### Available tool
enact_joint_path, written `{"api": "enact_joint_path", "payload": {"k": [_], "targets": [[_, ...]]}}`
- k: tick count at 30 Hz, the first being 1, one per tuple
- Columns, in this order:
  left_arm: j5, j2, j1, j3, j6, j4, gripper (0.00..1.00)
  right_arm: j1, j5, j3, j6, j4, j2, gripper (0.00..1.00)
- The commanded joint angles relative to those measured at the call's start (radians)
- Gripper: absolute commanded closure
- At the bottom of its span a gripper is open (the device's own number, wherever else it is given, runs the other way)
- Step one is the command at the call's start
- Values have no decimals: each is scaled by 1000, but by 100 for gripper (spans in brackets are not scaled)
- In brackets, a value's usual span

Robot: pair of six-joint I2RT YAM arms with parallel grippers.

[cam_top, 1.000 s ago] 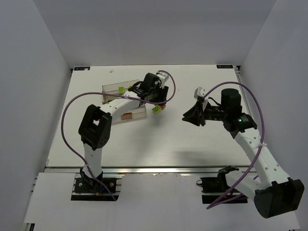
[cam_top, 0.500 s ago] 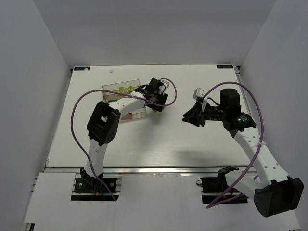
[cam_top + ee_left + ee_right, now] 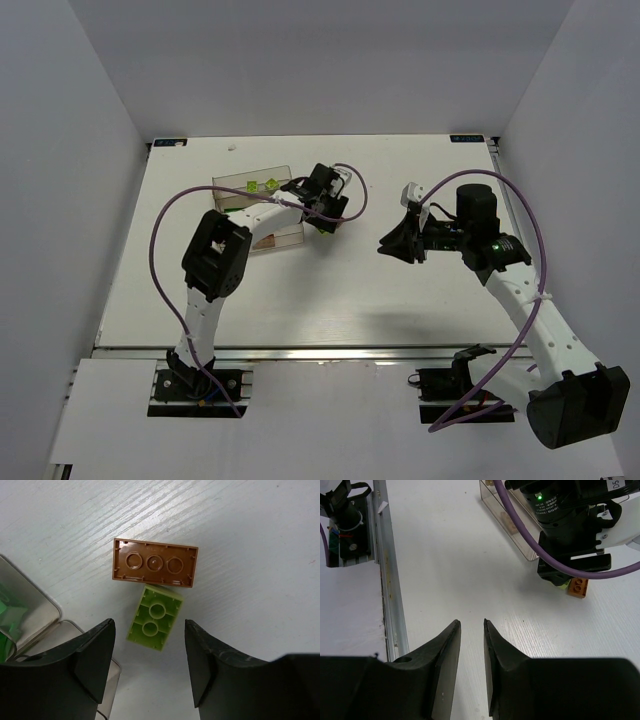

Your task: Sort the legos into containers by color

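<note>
Jaws of left gripper (image 3: 148,630) stand wide and empty, lowered, now just right of the bins (image 3: 30,605). Orange brick (image 3: 154,563) lies beyond the tips, touching the lime brick (image 3: 154,617) between them. Lime pick seems next, though tip height is unclear. Right gripper (image 3: 471,625) is slightly open and empty.

Only one legible mark: "D5" in black chars on a small white sticker (image 3: 615,485), top-right of the right wrist view, on the left arm's black wrist housing (image 3: 622,527) - rest of the txt is cut off by the frame edge.
</note>
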Motion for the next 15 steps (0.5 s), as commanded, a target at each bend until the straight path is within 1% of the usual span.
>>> {"api": "enact_joint_path", "payload": {"k": [1, 6, 10, 14, 15], "targets": [[2, 8, -4, 20, 6, 16, 32, -4, -27, 9, -13, -7, 0, 69], [5, 25, -4, 25, 9, 11, 33, -4, -32, 7, -13, -9, 3, 69], [16, 33, -4, 28, 7, 8, 36, -6, -35, 9, -13, -10, 6, 69], [22, 33, -4, 28, 7, 7, 41, -4, -40, 9, -13, -12, 8, 69], [32, 33, -4, 31, 6, 7, 44, -6, -40, 9, -15, -13, 9, 69]]}}
